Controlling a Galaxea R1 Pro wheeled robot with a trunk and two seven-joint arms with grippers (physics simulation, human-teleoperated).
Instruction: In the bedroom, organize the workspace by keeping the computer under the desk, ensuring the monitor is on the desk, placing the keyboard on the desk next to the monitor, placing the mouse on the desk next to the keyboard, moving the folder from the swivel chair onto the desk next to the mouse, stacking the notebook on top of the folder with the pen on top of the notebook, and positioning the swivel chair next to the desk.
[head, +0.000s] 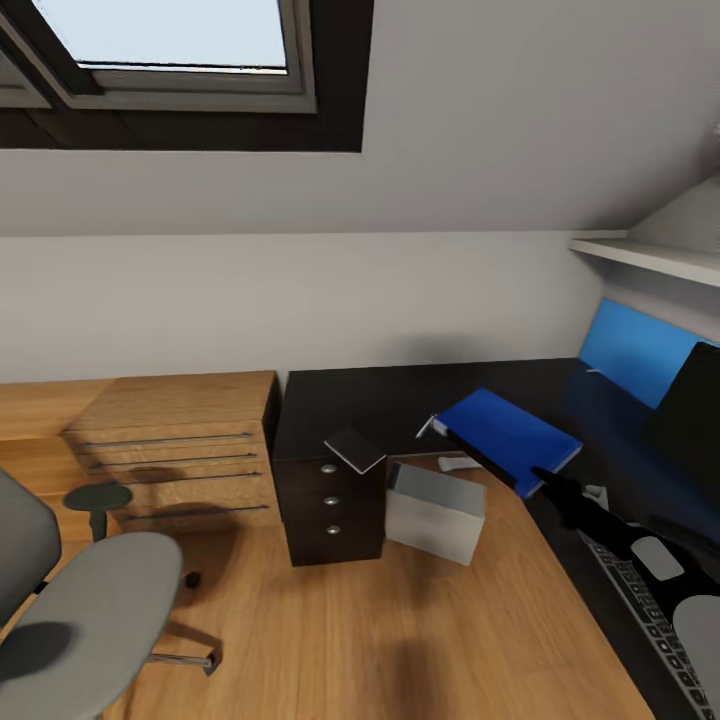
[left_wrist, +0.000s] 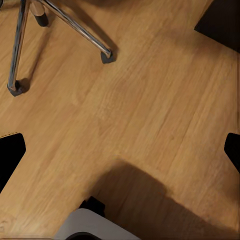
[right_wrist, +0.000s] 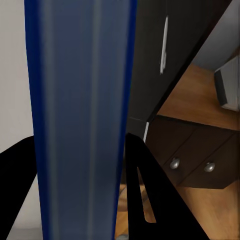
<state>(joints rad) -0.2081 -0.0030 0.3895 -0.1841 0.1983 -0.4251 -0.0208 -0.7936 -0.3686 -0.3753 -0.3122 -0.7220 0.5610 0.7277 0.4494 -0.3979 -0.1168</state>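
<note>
Swivel chair (head: 75, 610): seen nearest, on the wood floor (head: 400, 640).
Keyboard (head: 655, 625): laid along the bench (head: 400, 400) edge.
Right gripper (right_wrist: 80, 200): jaws clamped on the folder (head: 508, 437), held above the bench corner.
Left gripper (left_wrist: 120, 152): jaws apart over the floor.
Computer (head: 436, 513): stood under the bench.
Notebook (head: 355, 450): laid over the drawer unit.
Monitor (head: 688, 425): stood furthest on the bench.

Sloped white ceiling wall (head: 470, 120) with a dark-framed skylight window (head: 170, 50) at upper left, pale daylight behind it. Lower white wall (head: 300, 300) below. Light wood plank floor (head: 380, 630), soft shadows on it. Light-wood drawer chest (head: 175, 450) with long bar handles against the wall. White shelf (head: 650, 255) at upper right. Blue upright panel (head: 635, 350) under the shelf.
</note>
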